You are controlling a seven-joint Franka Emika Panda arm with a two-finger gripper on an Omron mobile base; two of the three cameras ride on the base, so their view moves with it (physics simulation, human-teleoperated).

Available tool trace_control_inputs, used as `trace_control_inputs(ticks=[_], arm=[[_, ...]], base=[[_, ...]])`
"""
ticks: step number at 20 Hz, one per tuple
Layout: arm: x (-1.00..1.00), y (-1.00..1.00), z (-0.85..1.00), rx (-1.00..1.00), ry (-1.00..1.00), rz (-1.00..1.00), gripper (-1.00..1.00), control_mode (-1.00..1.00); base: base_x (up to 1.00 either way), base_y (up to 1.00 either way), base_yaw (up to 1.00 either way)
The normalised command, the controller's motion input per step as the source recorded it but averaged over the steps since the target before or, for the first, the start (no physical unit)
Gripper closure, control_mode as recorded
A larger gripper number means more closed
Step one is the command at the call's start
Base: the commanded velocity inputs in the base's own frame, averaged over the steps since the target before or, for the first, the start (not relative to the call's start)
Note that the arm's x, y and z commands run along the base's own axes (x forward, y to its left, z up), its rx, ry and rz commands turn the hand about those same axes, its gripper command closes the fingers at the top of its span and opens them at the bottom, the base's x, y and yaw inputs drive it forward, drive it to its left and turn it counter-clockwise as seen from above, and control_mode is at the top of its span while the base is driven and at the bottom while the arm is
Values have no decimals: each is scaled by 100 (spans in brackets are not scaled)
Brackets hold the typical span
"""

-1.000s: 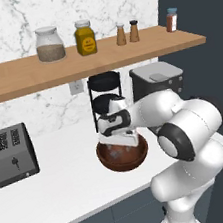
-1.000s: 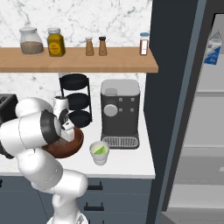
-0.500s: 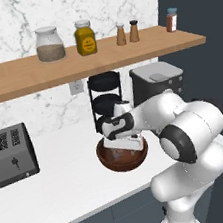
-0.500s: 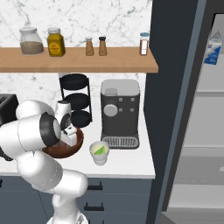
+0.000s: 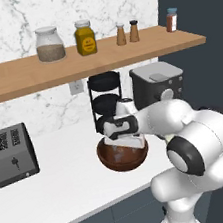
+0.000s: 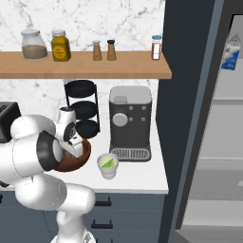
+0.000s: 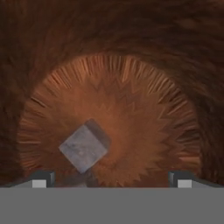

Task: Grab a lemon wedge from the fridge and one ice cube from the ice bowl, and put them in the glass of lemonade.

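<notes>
Hand view: ice cube lies on the ice bowl floor, turned corner-on, between the two fingertips but nearer one of them; gripper jaws wide apart, holding nothing; right base view: glass of lemonade just beside the bowl, before the coffee machine.

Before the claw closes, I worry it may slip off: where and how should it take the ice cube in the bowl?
Grip the ice cube across two opposite flat faces, coming straight down from above into the ice bowl. It lies turned cornerwise to the open claw and nearer one fingertip, so roll the hand to square with its faces and centre it first, likely.
</notes>
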Motion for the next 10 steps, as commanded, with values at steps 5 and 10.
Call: trace_control_inputs(ticks=[5, 10], arm=[[44, 7, 30, 0, 3, 0, -100, -100], [10, 3, -12, -1, 7, 11, -100, -100]], base=[[0, 0, 0], [0, 0, 0]])
